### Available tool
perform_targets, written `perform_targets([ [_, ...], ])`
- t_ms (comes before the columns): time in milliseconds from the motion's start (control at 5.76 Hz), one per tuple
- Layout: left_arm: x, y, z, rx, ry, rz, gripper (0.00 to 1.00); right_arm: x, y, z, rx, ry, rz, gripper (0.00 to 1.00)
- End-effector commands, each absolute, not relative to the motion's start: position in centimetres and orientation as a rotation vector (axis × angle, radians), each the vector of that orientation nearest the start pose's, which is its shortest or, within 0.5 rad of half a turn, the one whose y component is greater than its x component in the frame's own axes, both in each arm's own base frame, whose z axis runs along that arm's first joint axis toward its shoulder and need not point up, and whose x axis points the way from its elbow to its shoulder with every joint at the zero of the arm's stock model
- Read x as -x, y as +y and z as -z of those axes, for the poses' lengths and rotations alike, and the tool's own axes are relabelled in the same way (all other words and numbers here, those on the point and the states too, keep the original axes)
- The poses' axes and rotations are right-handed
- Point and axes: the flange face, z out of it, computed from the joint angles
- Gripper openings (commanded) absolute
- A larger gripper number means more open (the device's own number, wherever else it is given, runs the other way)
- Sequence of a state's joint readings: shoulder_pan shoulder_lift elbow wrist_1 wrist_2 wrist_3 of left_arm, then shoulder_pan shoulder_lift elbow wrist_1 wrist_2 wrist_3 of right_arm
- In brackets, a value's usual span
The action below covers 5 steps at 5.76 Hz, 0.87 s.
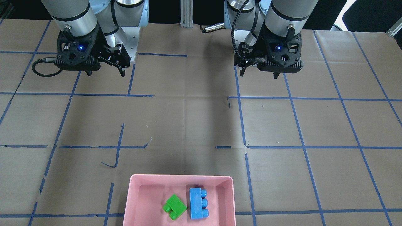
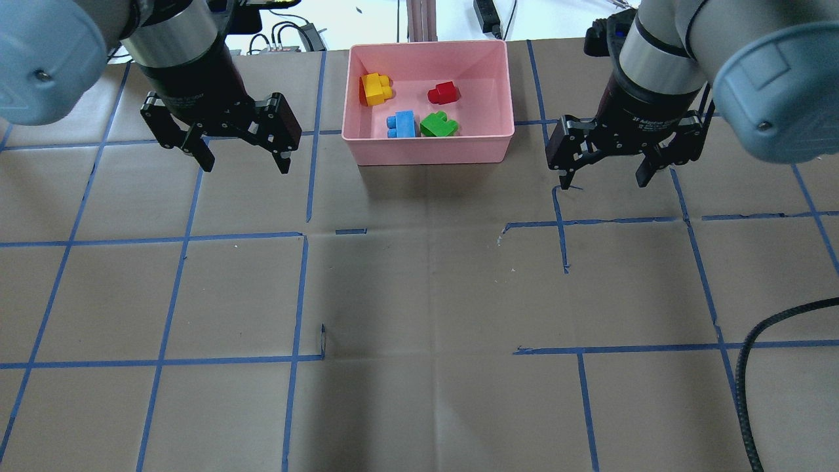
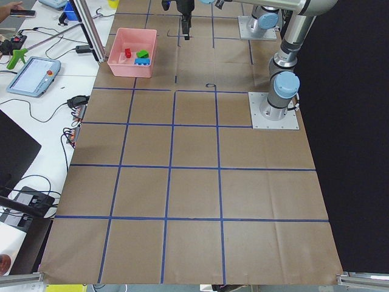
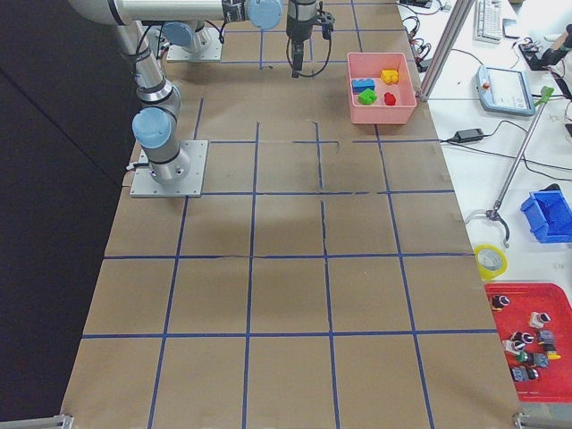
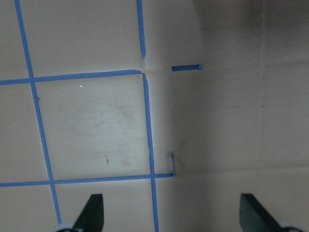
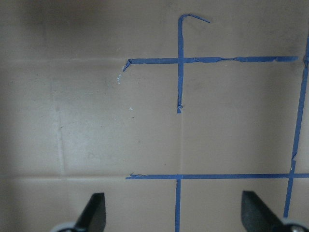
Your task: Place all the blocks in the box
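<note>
The pink box (image 2: 432,141) stands at the table's far edge, between the two arms. All four blocks lie inside it: yellow (image 2: 375,88), red (image 2: 443,92), blue (image 2: 402,123) and green (image 2: 438,124). The front-facing view shows only the green block (image 1: 174,206) and the blue block (image 1: 198,203) in the box (image 1: 182,177). My left gripper (image 2: 246,164) hangs open and empty above the paper to the box's left. My right gripper (image 2: 603,180) hangs open and empty to its right. Both wrist views show spread fingertips over bare paper.
The table is covered in brown paper (image 2: 419,295) with a grid of blue tape lines. A black cable (image 2: 754,367) curls in at the near right. Benches with tools and cables lie beyond the far edge (image 4: 500,89).
</note>
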<state>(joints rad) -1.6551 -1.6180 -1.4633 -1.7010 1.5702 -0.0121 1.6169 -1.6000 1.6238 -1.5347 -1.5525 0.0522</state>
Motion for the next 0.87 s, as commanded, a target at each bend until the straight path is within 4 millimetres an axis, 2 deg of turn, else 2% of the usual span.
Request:
perform_targets([
  [0, 17.57, -48.98, -50.47, -0.118, 3.139, -0.101, 0.97, -15.68, -46.64, -47.16, -0.008, 3.125, -0.097, 1.00],
  [694, 17.54, -48.81, -50.57, -0.111, 3.138, -0.106, 1.00, -15.74, -46.45, -46.55, -0.013, 3.125, -0.119, 1.00],
])
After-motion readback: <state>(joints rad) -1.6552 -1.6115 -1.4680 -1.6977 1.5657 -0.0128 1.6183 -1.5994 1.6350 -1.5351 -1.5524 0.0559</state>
